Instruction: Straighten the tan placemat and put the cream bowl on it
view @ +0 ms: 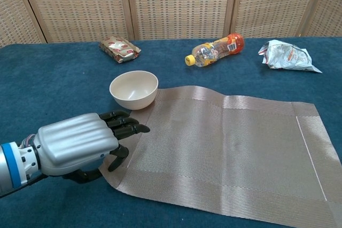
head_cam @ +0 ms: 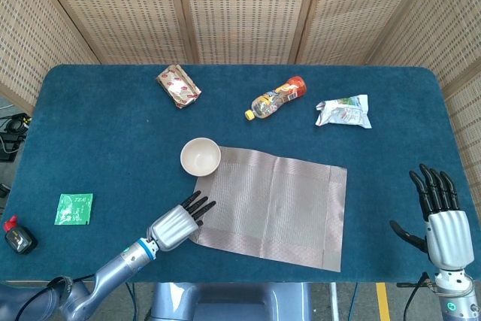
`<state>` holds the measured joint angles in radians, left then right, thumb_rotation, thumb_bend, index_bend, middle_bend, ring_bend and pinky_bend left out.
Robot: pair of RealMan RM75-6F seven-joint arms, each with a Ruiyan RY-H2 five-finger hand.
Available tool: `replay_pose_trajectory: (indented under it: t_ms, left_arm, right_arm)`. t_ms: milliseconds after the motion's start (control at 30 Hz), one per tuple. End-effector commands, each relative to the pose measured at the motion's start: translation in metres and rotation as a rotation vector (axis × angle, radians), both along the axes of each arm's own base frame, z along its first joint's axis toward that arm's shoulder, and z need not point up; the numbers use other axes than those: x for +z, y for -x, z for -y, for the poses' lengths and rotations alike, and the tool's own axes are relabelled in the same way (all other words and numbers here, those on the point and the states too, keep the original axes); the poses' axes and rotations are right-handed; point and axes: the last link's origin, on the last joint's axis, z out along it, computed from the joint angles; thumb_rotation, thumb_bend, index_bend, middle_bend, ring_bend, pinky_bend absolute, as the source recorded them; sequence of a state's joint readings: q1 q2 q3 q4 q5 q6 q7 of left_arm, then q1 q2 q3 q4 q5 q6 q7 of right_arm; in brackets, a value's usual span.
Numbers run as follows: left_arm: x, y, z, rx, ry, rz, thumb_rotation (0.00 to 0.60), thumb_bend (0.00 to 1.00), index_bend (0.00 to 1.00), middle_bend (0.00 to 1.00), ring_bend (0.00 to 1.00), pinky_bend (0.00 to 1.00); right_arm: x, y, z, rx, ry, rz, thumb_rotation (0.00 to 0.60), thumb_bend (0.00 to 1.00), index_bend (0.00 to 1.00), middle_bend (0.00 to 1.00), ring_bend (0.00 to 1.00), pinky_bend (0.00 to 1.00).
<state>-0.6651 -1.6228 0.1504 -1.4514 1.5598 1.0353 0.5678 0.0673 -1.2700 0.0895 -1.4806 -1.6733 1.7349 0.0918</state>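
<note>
The tan placemat lies near the table's front edge, only slightly skewed, with a ripple along its far edge. The cream bowl stands upright on the mat's far left corner. My left hand is at the mat's near left corner, its fingers on top and the thumb under the lifted edge, pinching it. My right hand hovers at the table's near right corner, fingers spread and holding nothing.
Along the far side lie a brown snack packet, a plastic bottle on its side and a white-green bag. A green sachet lies at the near left.
</note>
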Motion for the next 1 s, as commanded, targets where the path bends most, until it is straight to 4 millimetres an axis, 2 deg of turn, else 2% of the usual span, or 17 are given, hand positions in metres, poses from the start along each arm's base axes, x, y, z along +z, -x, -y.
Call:
replay_pose_trajectory:
  t_ms: [33, 633, 1000]
  left_arm:
    - [0.002, 0.004, 0.002, 0.004, 0.002, -0.006, 0.6, 0.53, 0.63, 0.0, 0.0, 0.0]
    - [0.017, 0.024, 0.014, 0.023, 0.007, -0.041, 0.6, 0.53, 0.64, 0.0, 0.0, 0.0]
    - [0.018, 0.025, 0.03, 0.001, 0.083, -0.039, 0.6, 0.53, 0.65, 0.0, 0.0, 0.0]
  right_arm:
    - [0.0, -0.001, -0.001, 0.003, 0.001, 0.0, 0.6, 0.24, 0.05, 0.0, 0.0, 0.0]
    - [0.0, -0.005, -0.006, 0.022, -0.001, -0.005, 0.6, 0.24, 0.05, 0.0, 0.0, 0.0]
    - [-0.002, -0.006, -0.006, 0.022, -0.003, -0.011, 0.6, 0.24, 0.05, 0.0, 0.0, 0.0]
